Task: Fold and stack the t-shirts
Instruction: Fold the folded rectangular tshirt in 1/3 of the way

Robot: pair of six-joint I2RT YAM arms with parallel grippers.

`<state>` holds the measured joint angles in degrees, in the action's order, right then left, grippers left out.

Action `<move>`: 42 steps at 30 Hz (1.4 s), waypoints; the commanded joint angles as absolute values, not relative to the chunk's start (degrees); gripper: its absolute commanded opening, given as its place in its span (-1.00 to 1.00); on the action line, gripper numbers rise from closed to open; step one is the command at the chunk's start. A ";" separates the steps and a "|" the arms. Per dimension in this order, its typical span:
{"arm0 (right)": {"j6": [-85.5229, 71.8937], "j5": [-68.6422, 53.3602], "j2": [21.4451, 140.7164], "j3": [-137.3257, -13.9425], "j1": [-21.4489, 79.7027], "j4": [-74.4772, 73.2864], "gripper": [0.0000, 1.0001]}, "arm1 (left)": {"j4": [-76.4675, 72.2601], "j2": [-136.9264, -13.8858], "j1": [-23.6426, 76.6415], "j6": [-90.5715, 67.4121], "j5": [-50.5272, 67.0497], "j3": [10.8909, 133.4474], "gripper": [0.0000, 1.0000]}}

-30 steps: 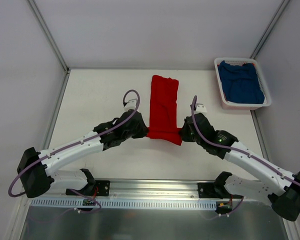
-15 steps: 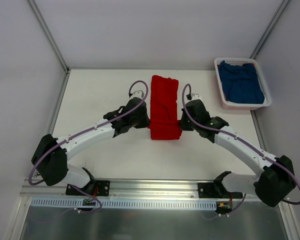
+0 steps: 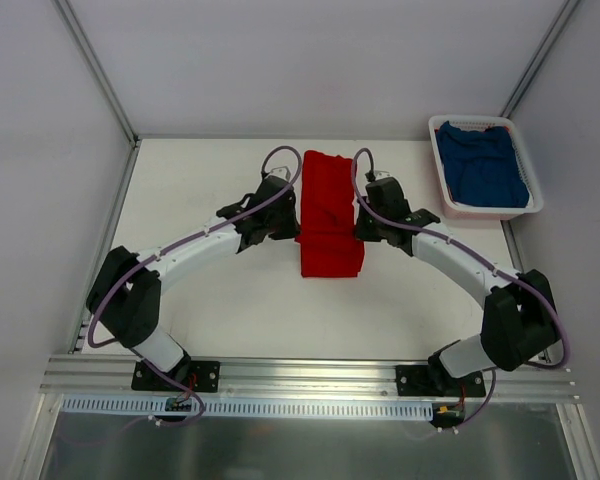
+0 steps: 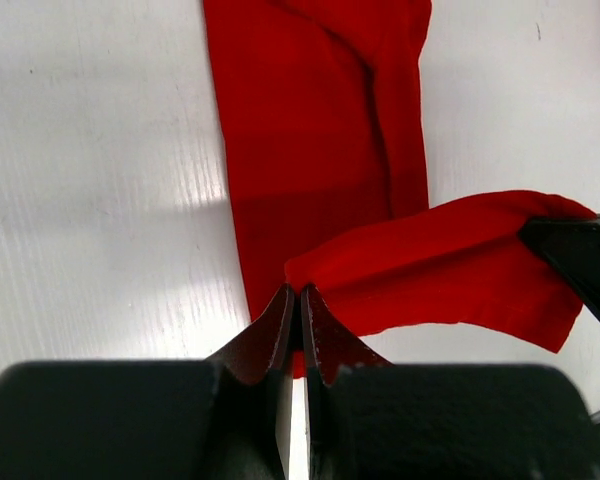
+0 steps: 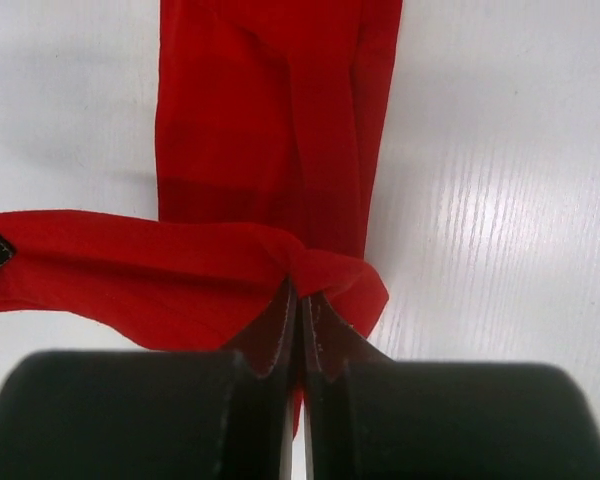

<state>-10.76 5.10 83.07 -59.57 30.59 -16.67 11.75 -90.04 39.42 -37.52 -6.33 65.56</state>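
I work in a lab test cell: a white tabletop (image 3: 200,190) boxed in by plain pale panels (image 3: 310,60), with a slotted aluminium rail (image 3: 310,378) along the frame's bottom.

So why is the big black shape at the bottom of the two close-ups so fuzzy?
Left wrist view: that is the left gripper itself, too near the lens to focus; the red t-shirt beyond is sharp. Right wrist view: same with the right gripper. Top view: sharp throughout, evenly lit.

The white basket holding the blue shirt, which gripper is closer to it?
Right. The right gripper pinches the red t-shirt at its edge facing the basket; the left gripper pinches the opposite edge, with the shirt's width between it and the basket.
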 commanded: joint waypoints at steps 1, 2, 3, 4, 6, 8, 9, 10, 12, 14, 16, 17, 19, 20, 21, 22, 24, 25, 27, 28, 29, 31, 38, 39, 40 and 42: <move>-8.18 4.22 85.51 -63.54 28.74 -15.38 -0.99 | 11.08 -92.62 37.36 -34.37 -5.10 69.69 -1.00; -8.17 3.70 86.82 -64.41 28.22 -15.21 -0.99 | 10.99 -93.94 36.83 -34.10 -4.92 70.74 -1.00; -8.00 3.69 87.36 -64.86 28.21 -15.12 -0.99 | 10.90 -93.95 36.83 -33.93 -4.49 71.27 -1.00; -7.82 3.34 87.89 -65.12 27.78 -15.03 -0.99 | 10.90 -95.26 36.39 -33.75 -3.79 71.80 -1.00; -7.65 3.08 88.95 -65.91 27.34 -14.77 -0.99 | 10.81 -96.50 36.04 -33.49 -3.25 73.12 -1.00; -7.47 2.38 90.52 -67.06 26.63 -14.59 -0.99 | 10.64 -98.17 35.60 -33.22 -2.55 73.91 -1.00; -7.38 2.03 91.14 -67.41 26.37 -14.50 -0.99 | 10.55 -98.70 35.51 -33.22 -2.37 74.70 -1.00; -7.30 1.67 92.27 -67.85 25.93 -14.41 -0.99 | 10.46 -99.75 35.33 -33.22 -2.11 75.06 -1.00; -7.21 0.97 93.33 -68.81 25.40 -14.07 -0.99 | 10.28 -101.24 34.81 -33.13 -1.41 75.93 -1.00; -7.03 0.62 95.27 -69.87 25.14 -13.97 -0.99 | 10.11 -102.30 34.19 -32.96 -0.97 76.46 -1.00; -7.03 0.62 96.50 -70.66 24.61 -13.80 -0.99 | 9.85 -103.61 33.93 -32.78 -0.44 77.25 -1.00; -7.03 -0.52 97.63 -71.36 24.52 -13.80 -0.99 | 9.84 -104.15 33.66 -32.61 -0.27 77.52 -1.00; -6.94 -1.84 98.87 -72.07 24.08 -13.54 -0.99 | 9.76 -105.63 32.96 -32.61 -0.18 78.40 -1.00; -6.94 -2.02 100.01 -72.42 23.91 -13.54 -0.99 | 9.67 -106.08 32.78 -32.43 -0.18 78.92 -1.00; -6.94 -2.28 100.54 -73.03 23.91 -13.36 -1.00 | 9.75 -106.61 32.44 -32.34 0.43 79.19 -1.00; -6.94 -2.55 100.98 -73.30 23.65 -13.27 -0.99 | 9.58 -107.39 32.34 -32.26 1.31 79.45 -1.00; -6.77 -3.07 102.56 -74.26 23.21 -13.27 -0.99 | 9.58 -108.54 31.91 -32.08 1.67 80.24 -1.00; -6.68 -3.25 103.09 -74.62 23.12 -13.18 -0.99 | 9.49 -108.89 31.73 -32.08 1.93 80.51 -1.00; -6.59 -3.69 104.76 -75.41 22.77 -13.18 -0.99 | 9.49 -109.68 31.47 -31.90 2.20 81.47 -1.00; -6.59 -4.04 105.11 -76.11 22.59 -13.18 -0.99 | 9.49 -110.47 31.20 -31.73 2.46 81.91 -1.00; -6.50 -4.22 105.64 -76.46 22.41 -13.18 -0.99 | 9.49 -110.83 31.03 -31.73 2.55 82.44 -1.00; -6.50 -4.48 106.78 -77.42 22.15 -13.18 -0.99 | 9.49 -111.79 30.68 -31.55 2.90 83.23 -1.00; -6.59 -5.01 109.34 -79.89 21.36 -13.18 -0.99 | 9.58 -115.13 29.71 -30.94 4.13 87.27 -1.00; -6.68 -5.01 109.51 -80.07 21.27 -13.10 -0.99 | 9.58 -115.40 29.62 -30.85 4.13 87.54 -1.00; -6.68 -5.10 109.60 -80.24 21.18 -13.10 -0.99 | 9.67 -115.57 29.62 -30.85 4.22 87.80 -1.00; -6.68 -5.01 110.21 -81.03 20.92 -13.18 -0.99 | 9.67 -116.19 29.27 -30.67 4.57 88.59 -1.00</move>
<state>-7.42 -4.25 109.65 -77.93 21.58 -14.72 10.28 -115.57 30.11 -32.32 3.09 85.54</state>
